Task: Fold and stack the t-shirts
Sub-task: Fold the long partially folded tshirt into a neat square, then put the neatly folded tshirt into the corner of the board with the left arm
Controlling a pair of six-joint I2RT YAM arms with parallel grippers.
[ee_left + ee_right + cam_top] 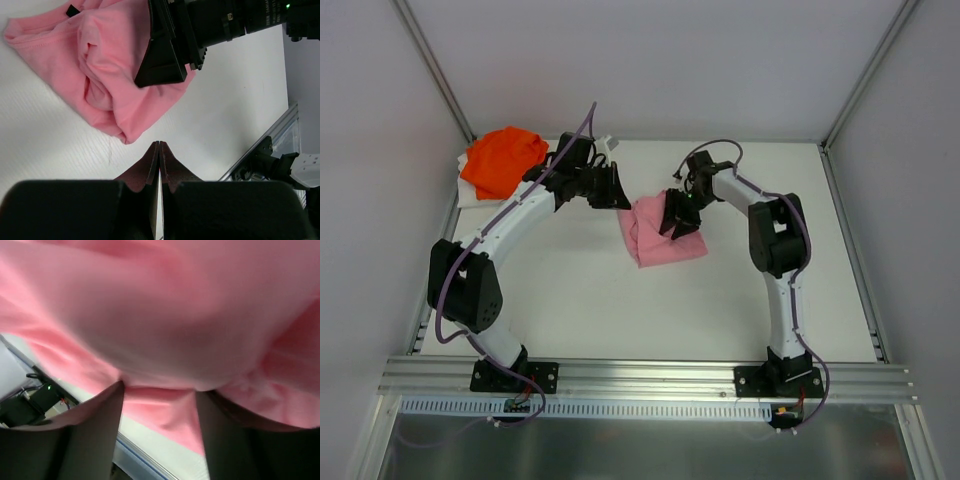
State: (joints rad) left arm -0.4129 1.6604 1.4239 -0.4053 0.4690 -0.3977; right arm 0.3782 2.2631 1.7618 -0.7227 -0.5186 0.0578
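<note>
Two soft shirts sit on your white matte table [570,300], which has a ribbed aluminium rail [640,378] along its near edge. The left arm [510,235] curves in from the left and the right arm [775,240] from the right, both white tubes with black joints and purple cable. The pink t-shirt [650,245] lies mid-table, bunched into a rough, lumpy rectangle with rounded folds, its thin jersey creased rather than flat. The orange t-shirt [500,160] is a crumpled mound in the far left corner, resting on a white cloth-like sheet [468,195]; what that sheet is you can't tell. Your right gripper [678,220] is down on the pink t-shirt's upper middle; in its wrist view the dark fingers [95,430] stand apart with pink fabric right against them, filling the gap. Your left gripper [159,145] has its wedge-shaped pads pressed flat together on nothing, pointing at the pink t-shirt's left edge, held well above the table and not touching it. A small black tab [72,9] shows at the pink t-shirt's edge.
</note>
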